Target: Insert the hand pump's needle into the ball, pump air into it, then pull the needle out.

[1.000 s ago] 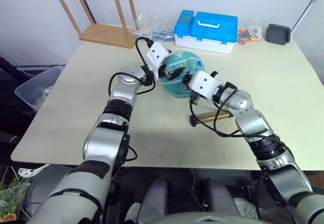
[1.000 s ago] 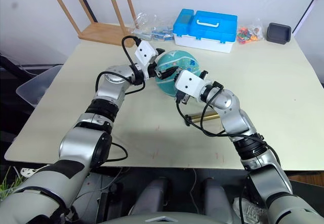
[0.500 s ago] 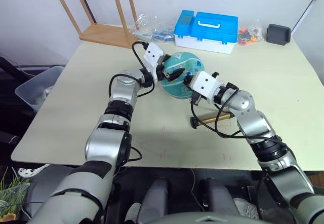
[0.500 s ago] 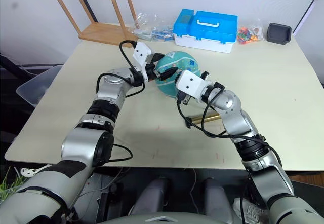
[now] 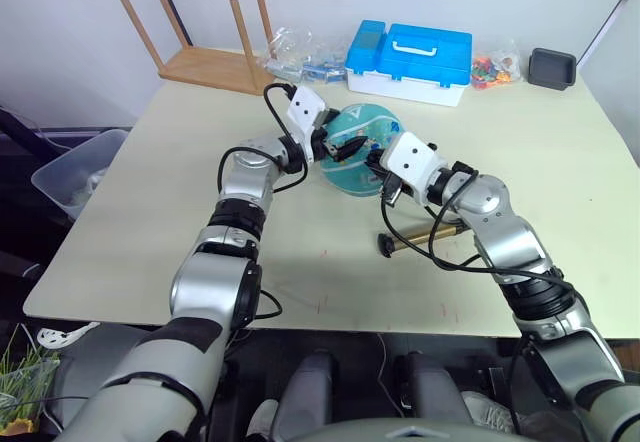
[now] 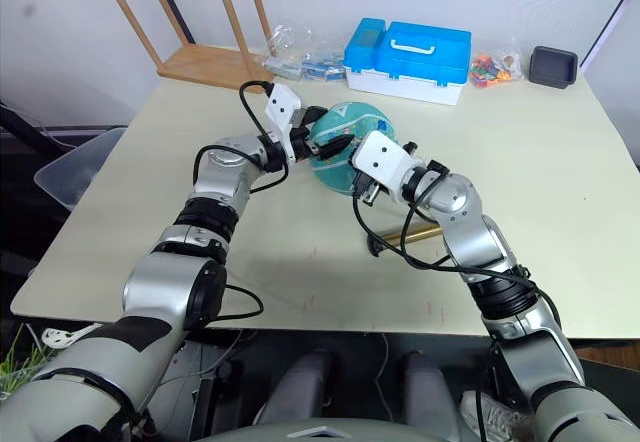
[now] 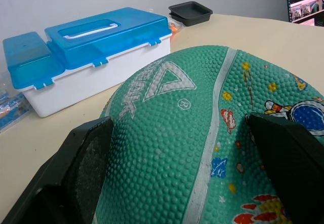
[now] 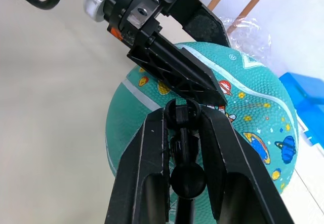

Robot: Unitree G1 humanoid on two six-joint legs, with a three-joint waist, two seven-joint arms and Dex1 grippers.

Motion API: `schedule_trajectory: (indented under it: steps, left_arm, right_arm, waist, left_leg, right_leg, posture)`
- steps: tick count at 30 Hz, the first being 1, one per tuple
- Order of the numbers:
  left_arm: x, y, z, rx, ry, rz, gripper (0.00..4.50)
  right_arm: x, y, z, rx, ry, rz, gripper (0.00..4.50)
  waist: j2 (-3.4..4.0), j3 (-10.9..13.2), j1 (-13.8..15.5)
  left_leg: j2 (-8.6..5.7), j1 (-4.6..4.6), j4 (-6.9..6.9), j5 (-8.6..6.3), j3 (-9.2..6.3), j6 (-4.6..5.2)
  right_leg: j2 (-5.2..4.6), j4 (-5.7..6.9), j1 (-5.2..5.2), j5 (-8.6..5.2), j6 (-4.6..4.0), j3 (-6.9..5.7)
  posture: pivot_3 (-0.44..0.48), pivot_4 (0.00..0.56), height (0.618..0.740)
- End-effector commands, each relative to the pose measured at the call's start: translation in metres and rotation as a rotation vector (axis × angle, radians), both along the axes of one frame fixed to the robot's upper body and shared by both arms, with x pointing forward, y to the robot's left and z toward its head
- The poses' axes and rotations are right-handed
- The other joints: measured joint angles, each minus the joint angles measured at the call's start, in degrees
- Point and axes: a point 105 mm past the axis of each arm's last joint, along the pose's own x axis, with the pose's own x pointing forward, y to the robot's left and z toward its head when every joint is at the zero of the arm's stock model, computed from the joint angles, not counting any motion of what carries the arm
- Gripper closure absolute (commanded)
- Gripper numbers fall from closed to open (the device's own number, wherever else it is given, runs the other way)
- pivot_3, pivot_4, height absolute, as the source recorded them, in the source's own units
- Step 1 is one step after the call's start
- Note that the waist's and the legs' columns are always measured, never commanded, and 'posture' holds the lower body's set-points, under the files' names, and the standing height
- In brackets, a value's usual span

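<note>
- Teal rubber ball [image 5: 358,148] with pale seam lines, small cartoon prints and a white triangle logo sits on the cream tabletop [image 5: 150,182], toward its far middle.
- Left gripper [image 5: 345,146] has its black jaws spread wide around the ball, one finger on each flank, as the left wrist view shows.
- Right gripper [image 8: 185,148] is at the ball's near side, its jaws closed on a black hose-end fitting [image 8: 186,155] pointed at the ball's skin; whether the needle is in the ball cannot be told.
- Gold-bronze hand pump [image 5: 425,234] with black ends lies flat on the tabletop just in front of the ball, its thin black hose [image 5: 385,212] running up to the right gripper.
- Behind the ball stand a blue-lidded white plastic box [image 5: 409,61], clear bags of small items [image 5: 296,53], and an overturned wooden stool [image 5: 205,47].
- At the far right corner lie a black tray [image 5: 551,66] and a bag of coloured bits [image 5: 488,67].
- Beside the tabletop's left edge, a clear plastic bin [image 5: 72,170] stands on the floor; a pale wall runs behind.
</note>
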Motion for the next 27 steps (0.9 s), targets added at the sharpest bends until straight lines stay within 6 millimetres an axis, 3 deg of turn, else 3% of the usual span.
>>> schedule_trajectory:
  steps: [1, 9, 22, 23, 27]
  left_arm:
    - [-0.021, 0.031, -0.112, 0.198, 0.362, 0.111, 0.06]
    - [-0.018, 0.031, -0.109, 0.201, 0.345, 0.119, 0.06]
    - [-0.015, 0.032, -0.096, 0.160, 0.303, 0.124, 0.06]
    - [-0.015, 0.032, -0.096, 0.162, 0.300, 0.124, 0.06]
    - [-0.015, 0.031, -0.093, 0.149, 0.291, 0.121, 0.06]
  right_arm:
    - [-0.035, 0.007, 0.083, 0.136, -0.287, 0.118, 4.17]
    - [-0.040, 0.001, 0.090, 0.142, -0.271, 0.115, 4.17]
    - [-0.037, -0.021, 0.084, 0.112, -0.236, 0.072, 4.17]
    - [-0.037, -0.021, 0.083, 0.112, -0.233, 0.071, 4.17]
    - [-0.040, -0.024, 0.082, 0.134, -0.211, 0.071, 4.17]
  waist:
    - [0.00, 0.00, 0.01]
    - [-0.01, 0.00, 0.16]
    - [0.01, -0.49, -0.24]
    - [0.00, -0.81, -0.41]
    - [-0.01, -1.23, -0.91]
  left_leg:
    - [0.00, 0.00, 0.00, 0.00, -0.01, 0.01]
    - [-0.01, -0.01, 0.00, -0.01, -0.01, 0.02]
    - [-0.02, 0.02, 0.00, -0.06, 0.01, 0.10]
    - [-0.01, 0.09, -0.02, -0.06, 0.00, 0.11]
    - [0.07, 1.79, -0.60, -0.15, 0.08, 0.23]
  right_leg:
    - [0.00, 0.00, 0.00, 0.00, 0.00, 0.00]
    - [-0.01, -0.01, 0.00, -0.01, 0.01, 0.00]
    - [-0.02, -0.01, 0.01, -0.01, 0.02, 0.03]
    - [-0.01, 0.00, 0.06, -0.02, 0.02, 0.03]
    - [0.03, -0.41, 1.63, -0.25, 0.18, 0.06]
  posture:
    - [0.000, 0.150, 0.740]
    - [0.000, 0.150, 0.740]
    - [0.000, 0.150, 0.740]
    - [0.000, 0.150, 0.740]
    - [0.000, 0.150, 0.740]
